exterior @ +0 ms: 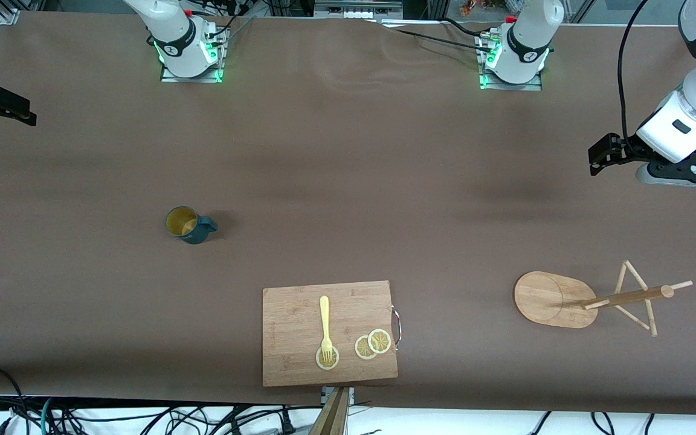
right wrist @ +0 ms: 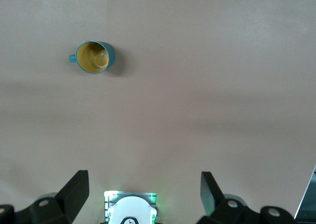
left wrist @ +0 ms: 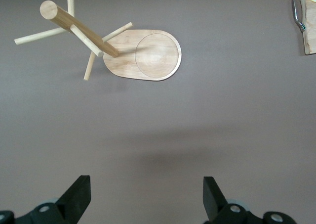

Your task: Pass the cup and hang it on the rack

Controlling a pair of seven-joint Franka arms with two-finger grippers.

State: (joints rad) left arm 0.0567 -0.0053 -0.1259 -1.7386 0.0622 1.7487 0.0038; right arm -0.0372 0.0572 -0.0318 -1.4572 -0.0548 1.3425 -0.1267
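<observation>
Toward the right arm's end of the surface stands the cup, upright, glossy teal outside and tan inside, handle pointing toward the left arm's end. By my reading the right tool is nearer, hovering released. The left tool, also released (empty), hangs near the rack, pale bamboo with slim pegs.

Probably robot lab: bolted arm bases, cables.
</observation>
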